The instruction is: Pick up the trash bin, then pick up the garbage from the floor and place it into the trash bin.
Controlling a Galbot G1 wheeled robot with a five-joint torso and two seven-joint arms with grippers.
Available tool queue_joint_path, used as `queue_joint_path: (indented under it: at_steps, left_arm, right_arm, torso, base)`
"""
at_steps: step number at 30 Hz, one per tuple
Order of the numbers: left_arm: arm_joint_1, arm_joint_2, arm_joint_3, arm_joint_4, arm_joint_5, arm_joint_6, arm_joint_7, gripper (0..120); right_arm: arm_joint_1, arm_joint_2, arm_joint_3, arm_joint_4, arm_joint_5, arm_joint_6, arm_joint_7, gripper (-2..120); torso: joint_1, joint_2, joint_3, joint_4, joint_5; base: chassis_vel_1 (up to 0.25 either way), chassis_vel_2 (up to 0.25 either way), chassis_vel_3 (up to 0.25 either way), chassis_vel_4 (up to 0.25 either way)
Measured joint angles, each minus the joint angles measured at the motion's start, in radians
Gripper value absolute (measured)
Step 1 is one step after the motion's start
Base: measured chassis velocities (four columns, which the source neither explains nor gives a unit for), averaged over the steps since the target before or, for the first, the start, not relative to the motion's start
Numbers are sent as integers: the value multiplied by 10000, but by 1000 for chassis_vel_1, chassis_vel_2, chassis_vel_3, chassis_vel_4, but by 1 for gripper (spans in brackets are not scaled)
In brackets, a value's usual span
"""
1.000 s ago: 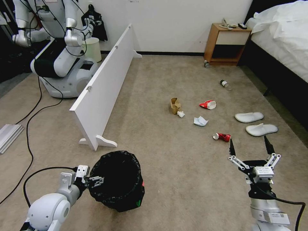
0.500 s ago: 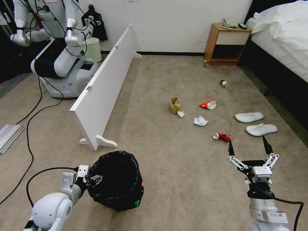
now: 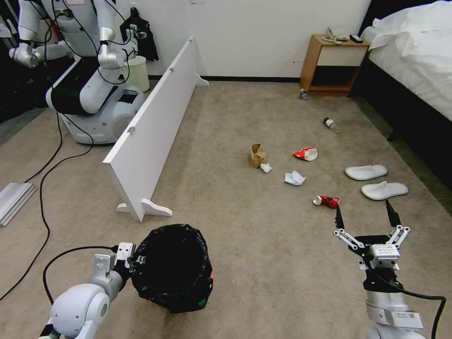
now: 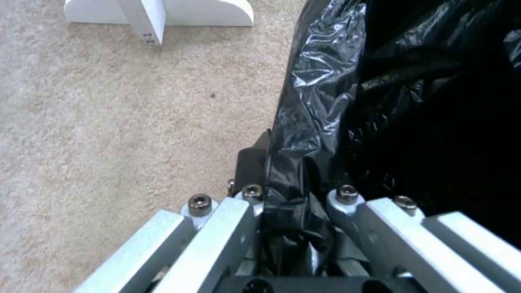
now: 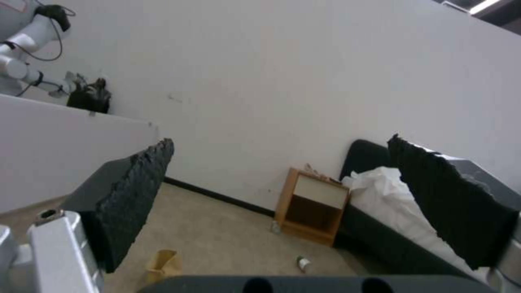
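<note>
Trash bin (image 3: 172,268): small, round, lined with crinkly black bag, a sliver of red wall showing low on the side; stood or hung low at the near left, just in front of the white panel's foot. Whether lifted off the carpet or resting on it, impossible to tell.
Left gripper (image 3: 133,260): clamped on the bin's rim at its left edge, bag plastic bunched between the closed fingers (image 4: 250,203).
Right gripper (image 3: 366,217): held at the near right above the floor (image 3: 245,226), black fingers spread wide apart and pointing away toward the room, nothing between them.
Nearest garbage: crushed red can (image 3: 326,201), lying on its side just beyond the right gripper's left fingertip, long axis running across the view, left to right.
Key relation: can lay ahead of the free right gripper and slightly to its left, well apart from the bin-holding left arm; right arm judged the nearer and the natural one to reach.
Other litter farther out: white crumpled paper (image 3: 294,178), brown paper bag (image 3: 256,155), red-white wrapper (image 3: 306,153), a bottle (image 3: 331,125), two white slippers (image 3: 375,181) to the right.
Surroundings: white panel (image 3: 153,122) on the left, wooden nightstand (image 3: 333,64) and bed (image 3: 414,52) at the far right.
</note>
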Motion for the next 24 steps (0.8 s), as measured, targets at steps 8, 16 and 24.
queue_joint_path:
  at_steps: [8, 16, 24]
  left_arm:
    - [140, -40, -148, -227, -411, 52, -234, 4]
    - [333, -234, -735, -978, -1653, 135, -971, 1]
    - [604, -598, -1049, -2144, -2639, 118, -2142, 1]
  right_arm:
    - [4, -6, -20, 26, 25, -16, 145, 100]
    - [45, -33, 25, 23, 37, -26, 182, 100]
    - [118, -18, 54, -129, -16, -12, 344, 100]
  torso:
    - [0, -2, 3, -3, -12]
    - [1, -4, 4, 0, -7]
    - [1, -4, 3, -1, -3]
  base:
    - [0, 0, 0, 0]
    - [0, 0, 0, 0]
    - [0, 0, 0, 0]
